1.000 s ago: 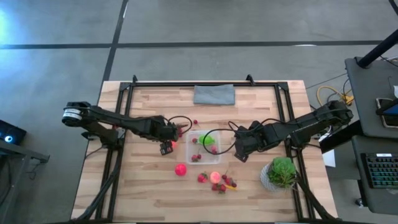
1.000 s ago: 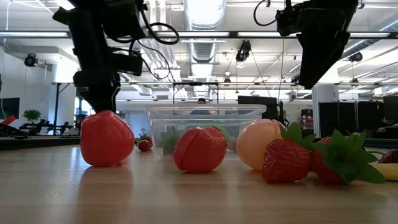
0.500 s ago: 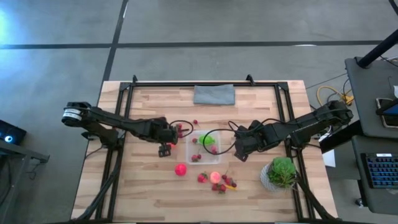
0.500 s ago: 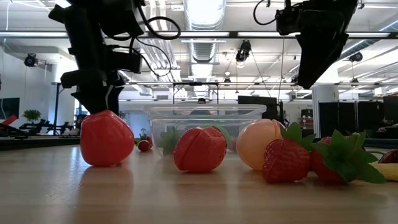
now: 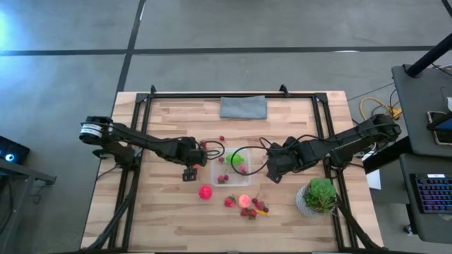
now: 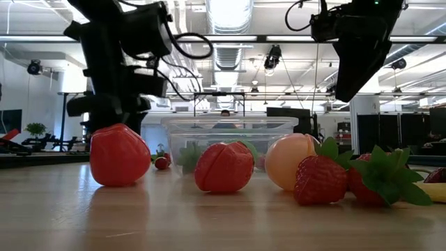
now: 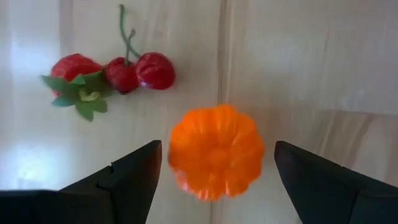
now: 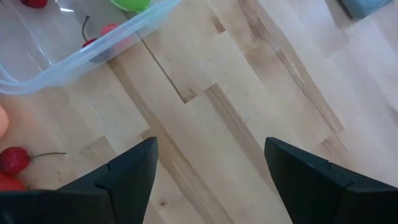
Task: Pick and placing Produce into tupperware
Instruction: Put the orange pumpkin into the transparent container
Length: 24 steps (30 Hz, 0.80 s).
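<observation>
Pale butcher-block wood makes up the table (image 5: 169, 219), its planks running in long glued strips inside a dark metal frame. At the centre of the high view sits the tupperware (image 5: 233, 168), a clear, colourless plastic box, roughly square with rounded corners and a thick rim; a glossy green ball (image 5: 234, 159) lies inside it with small dark-red berries near its lower edge. In the low view the box stands behind a row of smooth, shiny toy produce: a rounded red strawberry-shaped piece (image 6: 119, 155) at the left, a ribbed red one (image 6: 224, 167) at the centre, a peach ball (image 6: 293, 162), and dimpled strawberries with crinkled green leaves (image 6: 387, 176) at the right. The left gripper (image 5: 189, 171) hangs just left of the box in the high view, its two dark, flat fingers (image 7: 118, 180) spread wide and holding nothing; between them, on the wood, its wrist view shows a ribbed, pumpkin-like orange fruit (image 7: 215, 151), free of both fingers, with a stemmed pair of cherries (image 7: 140, 70) and a leafy strawberry (image 7: 73, 68) at the upper left of that frame. The right gripper (image 5: 274, 168) hovers just right of the box, fingers (image 8: 127, 177) also apart over bare planks, gripping nothing. A flat grey folded cloth (image 5: 243, 107) lies at the table's top edge, and a leafy potted plant (image 5: 319, 195) stands at the lower right
</observation>
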{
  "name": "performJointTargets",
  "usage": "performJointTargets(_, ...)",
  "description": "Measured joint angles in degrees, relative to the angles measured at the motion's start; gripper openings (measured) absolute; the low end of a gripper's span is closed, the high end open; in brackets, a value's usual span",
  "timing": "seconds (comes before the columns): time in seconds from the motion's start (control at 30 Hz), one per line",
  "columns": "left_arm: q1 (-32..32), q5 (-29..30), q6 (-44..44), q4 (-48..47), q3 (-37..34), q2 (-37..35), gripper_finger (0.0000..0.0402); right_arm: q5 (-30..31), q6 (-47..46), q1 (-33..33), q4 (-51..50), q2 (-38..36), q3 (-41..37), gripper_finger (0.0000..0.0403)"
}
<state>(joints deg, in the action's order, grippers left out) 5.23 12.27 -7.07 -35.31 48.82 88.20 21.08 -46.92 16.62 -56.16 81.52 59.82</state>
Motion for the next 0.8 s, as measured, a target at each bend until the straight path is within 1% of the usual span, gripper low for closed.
performJointTargets(0.23, 0.00, -0.02, -0.01, -0.09, 0.13, 2.36, 0.0296, -0.02, -0.02, 0.00, 0.07, 0.00, -0.20, 0.0288)
performJointTargets(0.63, 0.00, -0.03, -0.01, 0.43, 0.17, 2.64, 0.0294, -0.02, -0.02, 0.00, 0.28, 0.00, -0.96, 0.0288)
performJointTargets(0.73, 0.00, -0.04, -0.02, 0.37, 0.17, 3.04, 0.0286, -0.02, -0.02, 0.00, 0.40, 0.00, -1.17, 0.0288)
performJointTargets(0.8, 0.00, -0.03, 0.00, 0.41, 0.17, 3.21, 0.0272, -0.02, -0.02, 0.00, 0.69, 0.00, -1.22, 0.0288)
